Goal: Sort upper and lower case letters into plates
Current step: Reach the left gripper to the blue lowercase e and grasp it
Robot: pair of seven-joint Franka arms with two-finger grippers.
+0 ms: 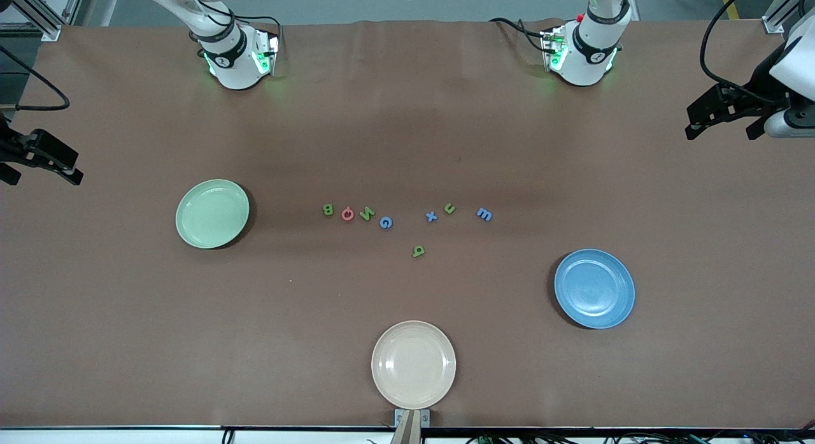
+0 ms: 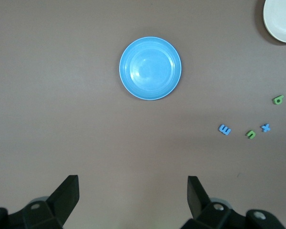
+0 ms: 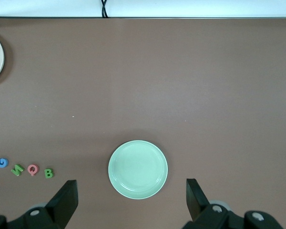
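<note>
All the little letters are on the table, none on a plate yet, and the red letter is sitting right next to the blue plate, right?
Not quite. The red letter lies in the row toward the green plate, between two green letters, well apart from the blue plate. The front view shows this. All the letters are indeed on the table, none on a plate.

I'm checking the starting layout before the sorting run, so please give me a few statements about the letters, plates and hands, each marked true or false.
1. All eight letters lie on the bare table, none on a plate. True.
2. The blue plate holds the red letter. False: the red letter lies on the table between a green B and a green W.
3. The green plate sits toward the right arm's end of the table. True.
4. The left hand is shut on a letter. False: it is open and holds nothing.
5. The cream plate is the plate nearest the front camera. True.
6. The right hand is shut. False: it is open.
</note>
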